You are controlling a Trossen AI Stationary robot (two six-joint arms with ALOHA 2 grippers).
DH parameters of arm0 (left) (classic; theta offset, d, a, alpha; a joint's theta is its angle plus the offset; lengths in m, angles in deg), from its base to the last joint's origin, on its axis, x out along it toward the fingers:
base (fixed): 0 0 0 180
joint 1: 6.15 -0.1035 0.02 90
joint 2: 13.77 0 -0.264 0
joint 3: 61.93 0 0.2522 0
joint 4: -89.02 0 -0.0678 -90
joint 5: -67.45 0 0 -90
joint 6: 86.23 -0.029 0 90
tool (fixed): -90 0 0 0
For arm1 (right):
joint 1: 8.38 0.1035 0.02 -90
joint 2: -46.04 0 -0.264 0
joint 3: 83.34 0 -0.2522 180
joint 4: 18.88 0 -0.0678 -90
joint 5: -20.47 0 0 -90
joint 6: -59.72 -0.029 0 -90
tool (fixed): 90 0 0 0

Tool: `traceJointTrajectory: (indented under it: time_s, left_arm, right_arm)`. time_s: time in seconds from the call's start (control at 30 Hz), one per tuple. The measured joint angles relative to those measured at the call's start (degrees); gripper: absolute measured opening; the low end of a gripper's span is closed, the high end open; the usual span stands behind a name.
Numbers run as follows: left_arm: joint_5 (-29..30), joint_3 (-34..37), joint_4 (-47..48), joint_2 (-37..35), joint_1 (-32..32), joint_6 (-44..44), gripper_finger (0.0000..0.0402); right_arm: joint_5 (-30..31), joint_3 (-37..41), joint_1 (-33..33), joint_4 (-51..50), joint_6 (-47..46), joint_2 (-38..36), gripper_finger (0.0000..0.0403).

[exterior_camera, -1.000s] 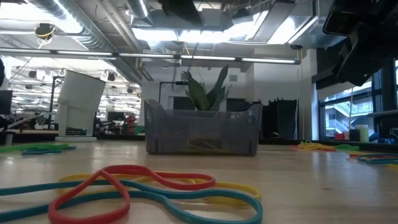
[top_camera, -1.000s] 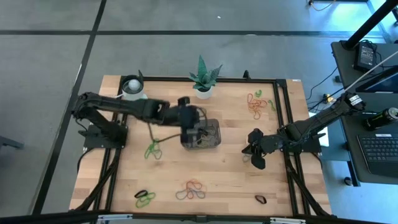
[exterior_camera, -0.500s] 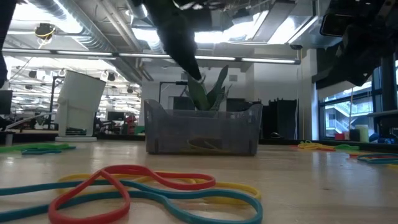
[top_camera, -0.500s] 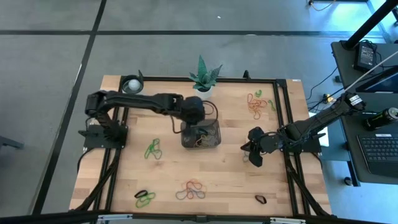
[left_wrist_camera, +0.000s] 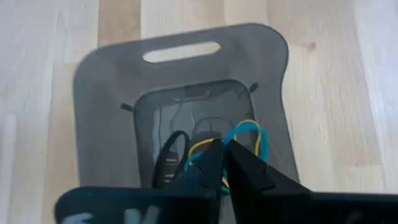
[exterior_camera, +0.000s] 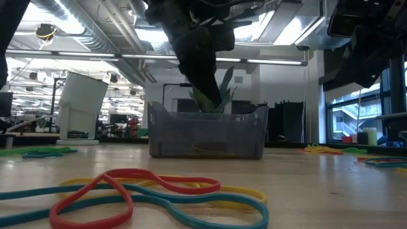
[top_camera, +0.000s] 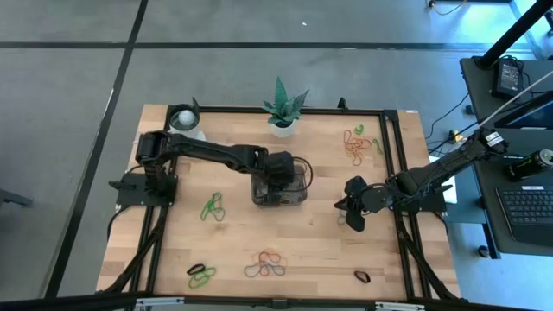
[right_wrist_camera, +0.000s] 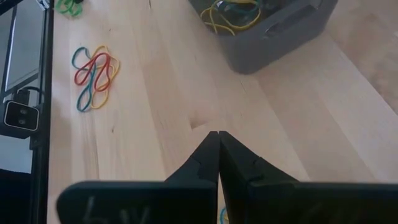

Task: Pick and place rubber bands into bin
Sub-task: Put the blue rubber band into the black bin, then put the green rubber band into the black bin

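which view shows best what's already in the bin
The left wrist view: it looks straight down into the bin, showing yellow, blue and black rubber bands. The right wrist view shows some from the side, the high view has the left gripper covering it, and the low view only its hazy wall.

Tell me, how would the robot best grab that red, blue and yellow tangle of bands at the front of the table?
Probably from straight above: the tangle of rubber bands lies flat on the table. The low view shows the red loop arching slightly over the others, so pinching across that raised strand looks the easiest hold.
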Motion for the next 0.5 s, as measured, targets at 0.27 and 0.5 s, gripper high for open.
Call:
traceJointTrajectory:
  time_s: [0.27,0.5]
  left_arm:
    - [1.0,0.0,0.0,0.0,0.8,5.7,0.0067]
    - [1.0,0.0,1.1,-1.6,-0.2,12.0,0.0072]
  right_arm:
    - [-0.1,0.0,0.0,0.0,0.1,0.0,0.0008]
    - [-0.1,0.0,0.0,0.0,0.2,0.0,0.0008]
